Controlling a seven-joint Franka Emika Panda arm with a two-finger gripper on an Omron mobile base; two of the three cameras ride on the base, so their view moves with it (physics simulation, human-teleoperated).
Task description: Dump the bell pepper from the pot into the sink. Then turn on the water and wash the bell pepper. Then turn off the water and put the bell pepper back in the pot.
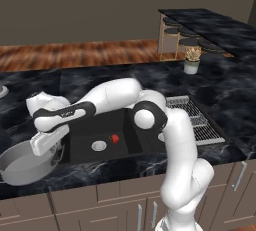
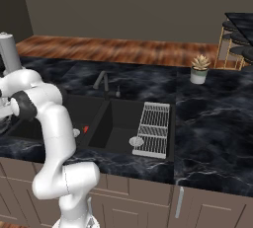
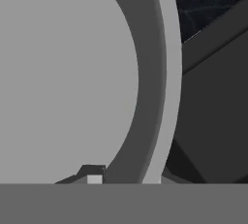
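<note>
Furthest left sits the wide, shallow, round grey metal pot (image 1: 22,167), resting on the black marbled tabletop (image 1: 100,170) at the left of the matte black double-basin sink (image 1: 130,140). The hand (image 1: 52,151) is at the pot's right-hand rim. From the hand view the pot's pale inside and thick rim (image 3: 160,72) curve up right next to the finger tips, with the rim running between them as far as can be made out, so the hand looks closed on the rim; but the tips are mostly cut off at the bottom of that view, and whether they truly pinch it I cannot tell.

Moving right from the hand, the very small bright red bell pepper (image 1: 115,138) lies on the floor of the sink's left basin, just beside the round silver drain (image 1: 99,146) on the drain's far side from the hand (the pepper's shape is too small to give it any long axis). So the dumping looks done, and the pot shows empty.

The relation that matters next: the short dark angular faucet (image 2: 102,81) stands at the back edge of the sink, beyond the pepper and further right of the hand, so the hand must leave the pot and reach across the left basin to it.

Right again lies the ribbed metal drying rack (image 2: 154,126).
</note>
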